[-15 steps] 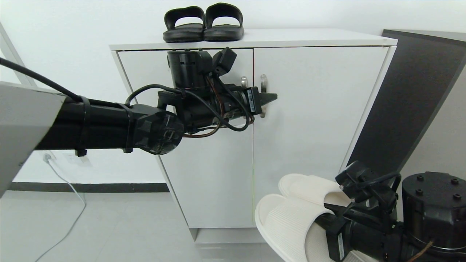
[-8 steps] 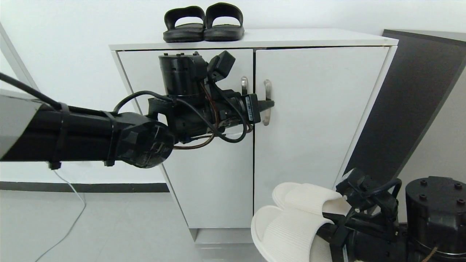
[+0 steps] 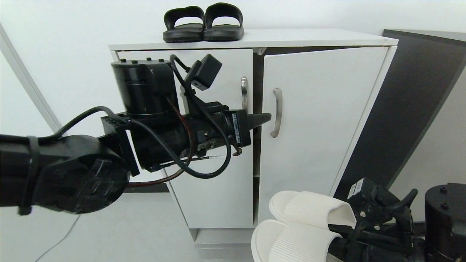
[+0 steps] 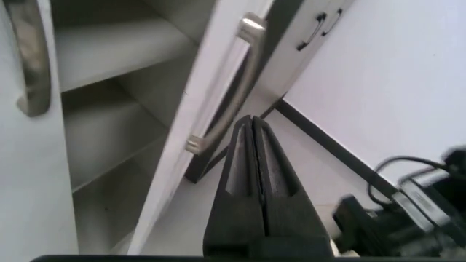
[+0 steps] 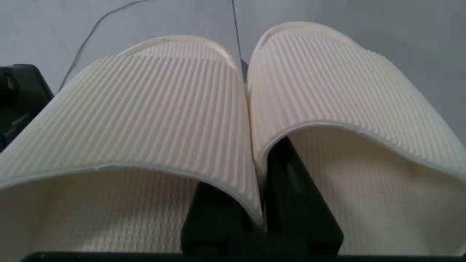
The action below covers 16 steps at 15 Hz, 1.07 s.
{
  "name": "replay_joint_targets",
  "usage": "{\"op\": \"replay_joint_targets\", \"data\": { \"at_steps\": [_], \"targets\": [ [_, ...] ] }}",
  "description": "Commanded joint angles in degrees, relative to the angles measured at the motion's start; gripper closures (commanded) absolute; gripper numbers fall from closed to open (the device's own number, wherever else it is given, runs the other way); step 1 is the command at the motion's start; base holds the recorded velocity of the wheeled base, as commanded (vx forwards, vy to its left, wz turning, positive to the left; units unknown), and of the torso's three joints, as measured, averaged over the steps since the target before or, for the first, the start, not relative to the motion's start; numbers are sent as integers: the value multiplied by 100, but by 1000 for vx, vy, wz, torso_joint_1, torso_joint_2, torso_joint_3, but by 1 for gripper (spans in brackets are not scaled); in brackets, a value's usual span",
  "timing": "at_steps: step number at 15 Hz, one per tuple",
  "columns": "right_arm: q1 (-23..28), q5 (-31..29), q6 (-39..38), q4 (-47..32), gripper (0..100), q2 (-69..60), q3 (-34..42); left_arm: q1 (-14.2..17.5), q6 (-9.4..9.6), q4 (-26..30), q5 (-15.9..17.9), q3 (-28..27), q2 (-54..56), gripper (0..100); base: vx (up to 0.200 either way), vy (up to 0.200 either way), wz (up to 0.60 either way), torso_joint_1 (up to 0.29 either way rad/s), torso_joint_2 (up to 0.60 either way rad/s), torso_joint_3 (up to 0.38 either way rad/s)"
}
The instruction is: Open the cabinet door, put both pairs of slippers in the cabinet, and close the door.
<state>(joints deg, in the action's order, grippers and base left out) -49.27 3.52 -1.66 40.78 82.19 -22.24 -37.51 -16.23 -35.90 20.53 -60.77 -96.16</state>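
- At the cabinet (image 3: 309,37) front, the opening step is under way but, as I judge it, not yet finished. The right door (image 3: 320,120) is standing ajar, with a dark gap showing between it and the left door (image 3: 214,189).
- The left fingers (image 3: 266,117) are pressing flat together with nothing clamped between them. Their tip is sitting at that gap, just beside the right door's handle (image 3: 277,112).
- From the left wrist view the tip appears to be sitting beside the handle's bar, though I cannot tell whether it is touching.
- Beyond those fingers, shelves (image 4: 109,44) are showing inside the opening.
- The right fingers (image 5: 271,215) are closing on the white slippers (image 3: 302,222), gripping the pair under the straps where the two inner edges meet.
- That pair is hanging low, below the left fingers and to their right, in front of the foot of the right door.
- The black slippers (image 3: 203,23) are sitting side by side on the cabinet top, above the left fingers and a little to their left, well apart from both sets of fingers.
- Neither pair is lying inside yet, so most of the task is waiting. The door is needing a wider swing, and the white pair looks ready to go in first. After that the black pair is needing a pickup and placing, and the door is needing closing.
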Motion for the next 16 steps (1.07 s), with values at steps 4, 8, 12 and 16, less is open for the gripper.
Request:
{"op": "replay_joint_targets", "data": {
  "at_steps": [4, 8, 12, 16],
  "targets": [
    [-3, 8, 148, 0, 100, -1, 53, 235, -39, -163, 13, 241, 352, 100, 0, 0, 0, 0, 0, 0],
    [-3, 8, 157, 0, 100, 16, 53, 394, -74, -172, 21, -216, -131, 100, 0, 0, 0, 0, 0, 0],
    [-47, 8, 289, 0, 100, -1, 149, 429, -126, -128, -49, -1033, -878, 100, 0, 0, 0, 0, 0, 0],
    [-153, -1, 289, -8, 100, 25, 158, 385, -118, -31, -198, -1473, -1186, 100, 0, 0, 0, 0, 0, 0]
  ]
}}
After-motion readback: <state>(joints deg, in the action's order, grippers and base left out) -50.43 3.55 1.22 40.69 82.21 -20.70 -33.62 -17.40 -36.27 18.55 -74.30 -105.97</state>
